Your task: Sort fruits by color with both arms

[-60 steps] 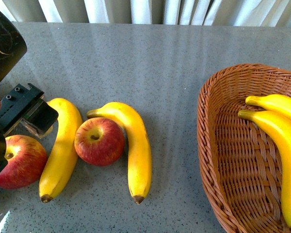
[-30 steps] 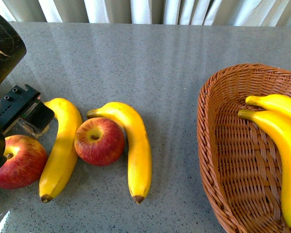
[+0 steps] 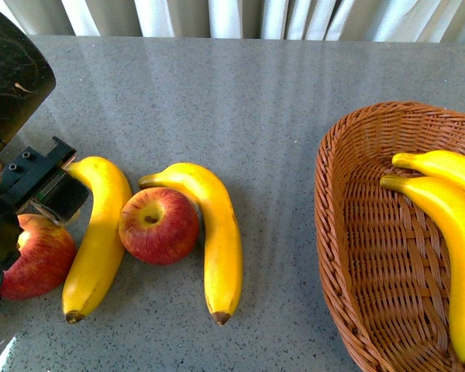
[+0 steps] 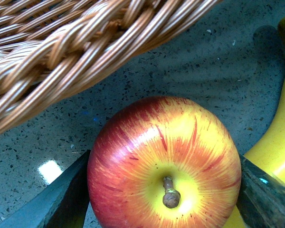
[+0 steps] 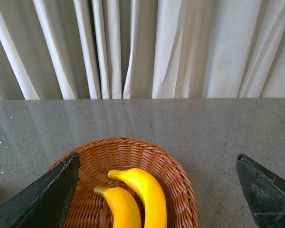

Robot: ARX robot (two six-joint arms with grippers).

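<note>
My left gripper is open, with one black finger on each side of a red apple streaked with yellow, stem facing the camera. In the front view this apple lies at the far left, partly hidden by the left gripper. Beside it lie a banana, a second apple and another banana. My right gripper hangs open above a wicker basket holding two bananas. The right arm is out of the front view.
The wicker basket with its bananas fills the right side of the grey table. Another woven basket stands close beside the left apple. A banana touches that apple's other side. Curtains hang behind the table.
My left gripper has shifted slightly and sunk lower over the far-left apple, hiding more of it. The fruits and basket have not moved.
</note>
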